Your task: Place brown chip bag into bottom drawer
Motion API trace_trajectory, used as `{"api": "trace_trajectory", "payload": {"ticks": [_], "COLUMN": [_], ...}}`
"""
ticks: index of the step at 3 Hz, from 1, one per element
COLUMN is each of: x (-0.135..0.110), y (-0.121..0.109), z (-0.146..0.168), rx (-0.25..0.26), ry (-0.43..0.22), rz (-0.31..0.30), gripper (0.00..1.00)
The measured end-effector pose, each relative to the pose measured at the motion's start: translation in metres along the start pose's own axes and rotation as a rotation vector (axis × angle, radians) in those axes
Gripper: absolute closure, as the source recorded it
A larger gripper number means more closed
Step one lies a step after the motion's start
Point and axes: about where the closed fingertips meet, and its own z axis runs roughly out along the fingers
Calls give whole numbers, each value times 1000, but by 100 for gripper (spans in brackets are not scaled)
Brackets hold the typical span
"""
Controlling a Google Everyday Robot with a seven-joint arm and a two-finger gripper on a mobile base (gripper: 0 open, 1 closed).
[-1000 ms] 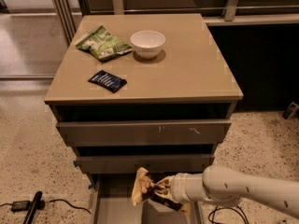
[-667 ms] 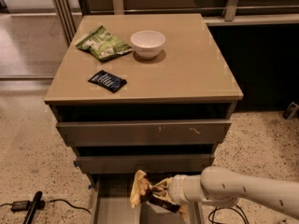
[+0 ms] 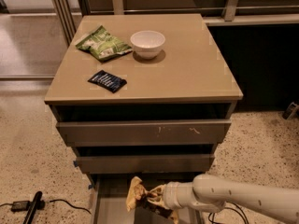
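The brown chip bag (image 3: 136,196) hangs crumpled just over the open bottom drawer (image 3: 110,211), pinched in the closed fingers of the gripper (image 3: 153,196). If let go here, its raised yellow end may lean on the drawer wall (or catch the middle drawer (image 3: 145,164) when the bottom one is pushed in).
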Motion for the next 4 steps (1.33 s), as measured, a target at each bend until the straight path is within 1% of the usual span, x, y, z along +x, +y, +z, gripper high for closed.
{"api": "trace_trajectory", "payload": {"ticks": [1,2,3,4], "x": [30,61,92,123], "y": [7,9,2,-18], "z": [28,51,69,85], "rx": [8,30,61,104], "ry": [-26,-27,-6,48], "rz": [35,67,92,113], "gripper": [100,100,100,100]}}
